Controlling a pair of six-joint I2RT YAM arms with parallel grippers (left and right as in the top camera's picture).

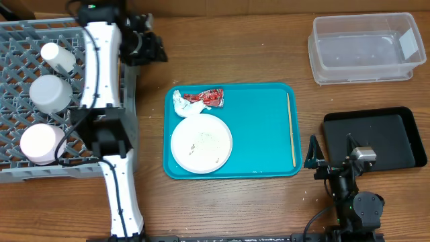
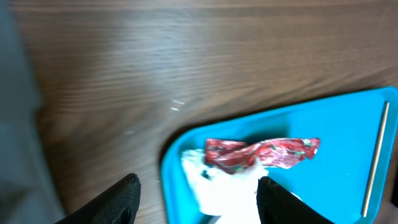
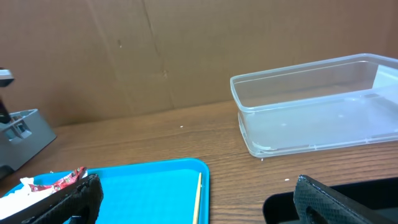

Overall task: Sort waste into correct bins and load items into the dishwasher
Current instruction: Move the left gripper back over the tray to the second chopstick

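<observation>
1. Hovering above the brown wooden table [image 1: 235, 202], the left gripper [image 1: 149, 46] sits just off the upper right corner of the large square grey plastic lattice rack [image 1: 13, 67]. It is up and left of the teal rectangular serving tray [image 1: 262, 134].
2. Left gripper: fingers partly open, nothing between them. Its wrist view looks down on the near corner of the teal tray.
3. A small red printed wrapper [image 1: 209, 98] lies in the tray's upper left corner. It touches a crumpled white tissue [image 1: 183, 106] just to its left.
4. A flat round white plate [image 1: 201, 154] sits on the tray below the wrapper and tissue, touching the tissue. A few small dark specks are scattered on the plate's face.
5. One thin wooden chopstick [image 1: 290, 128] lies along the tray's right edge, lengthwise, well apart from the plate.
6. Inside the grey rack, along its left side, there are a small white cup [image 1: 57, 57] at the top, a white bowl [image 1: 50, 94] below it and a second white bowl [image 1: 40, 143] lowest. I cannot tell which way up they rest.
7. A clear deep rectangular plastic tub [image 1: 322, 64] stands at the table's upper right. Nothing shows inside it.
8. A shallow black rectangular tray [image 1: 403, 128] sits below the tub, right of the teal tray.
9. The right gripper [image 1: 330, 158] is between the teal tray and the black tray, well back from the table's front edge. Its fingers are parted wide and hold nothing.
</observation>
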